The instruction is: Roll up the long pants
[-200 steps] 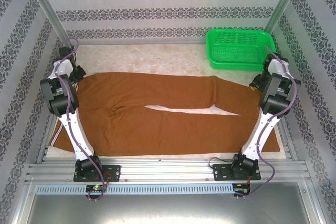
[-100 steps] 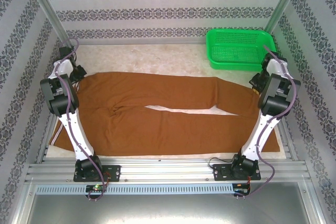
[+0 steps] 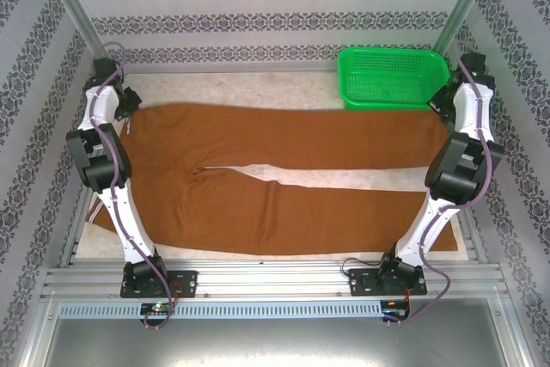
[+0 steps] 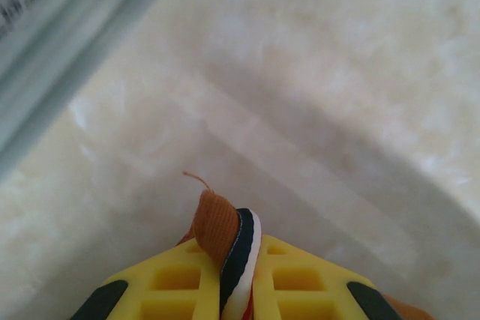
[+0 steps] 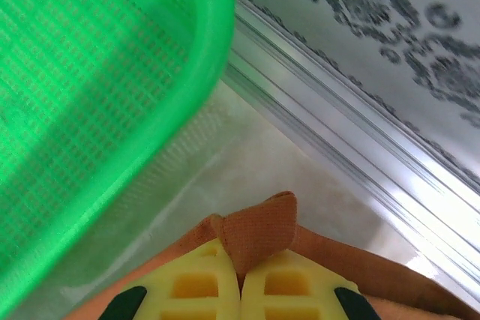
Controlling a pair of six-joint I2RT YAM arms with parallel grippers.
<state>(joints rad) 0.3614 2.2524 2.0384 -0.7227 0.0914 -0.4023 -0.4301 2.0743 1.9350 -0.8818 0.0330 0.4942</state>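
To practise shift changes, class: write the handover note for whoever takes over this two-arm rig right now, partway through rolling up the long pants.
Left tool: shut on the far waist corner of the long pants.
Right tool: shut on the far leg's cuff, beside the green basket.
Pants: spread flat across the table, waist left, legs running right, far edge straight between the tools.
Done: both far corners gripped.
Left: all the rolling; no roll started yet.

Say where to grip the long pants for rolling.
Likely the end corners, from outside each end: the long pants lie flat lengthwise, so only edges can be pinched. The left gripper has the waist corner, the right gripper the far cuff.
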